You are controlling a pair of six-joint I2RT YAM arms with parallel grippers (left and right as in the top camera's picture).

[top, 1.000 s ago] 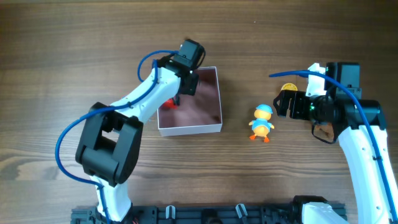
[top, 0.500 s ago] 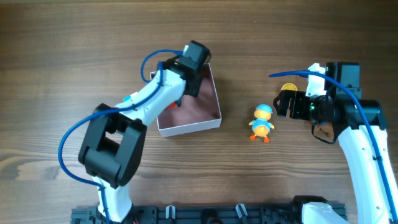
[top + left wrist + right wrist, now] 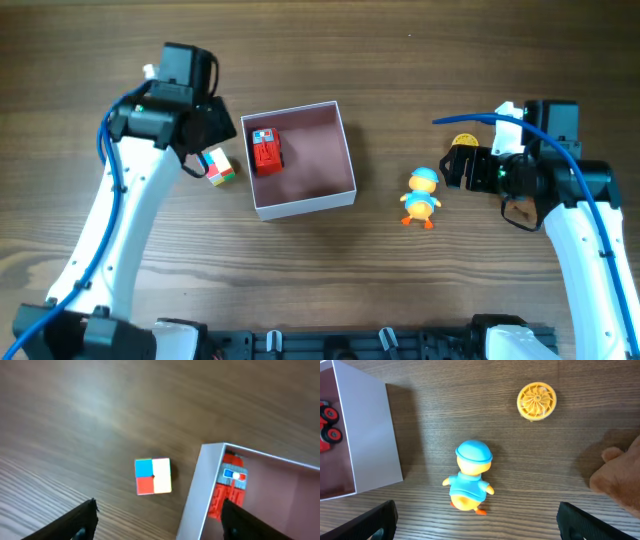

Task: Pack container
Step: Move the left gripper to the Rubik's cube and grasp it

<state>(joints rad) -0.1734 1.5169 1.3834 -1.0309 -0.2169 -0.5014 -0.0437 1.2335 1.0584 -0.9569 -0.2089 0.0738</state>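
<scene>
The container is a shallow white-walled box with a dull pink inside, left of centre on the table. A red toy truck lies in its left part, also visible past the white wall as the truck. My left gripper hangs open and empty just left of the box, above a small multicoloured cube on the wood. My right gripper stands open beside a duck with a blue cap, touching nothing.
A yellow round toy lies beyond the duck. A brown plush shape shows at the right edge of the right wrist view. The container's right wall is at that view's left.
My left arm has pulled up and to the left out of the container and opened its jaws. The red truck now lies uncovered in the box. The right arm has not moved.
</scene>
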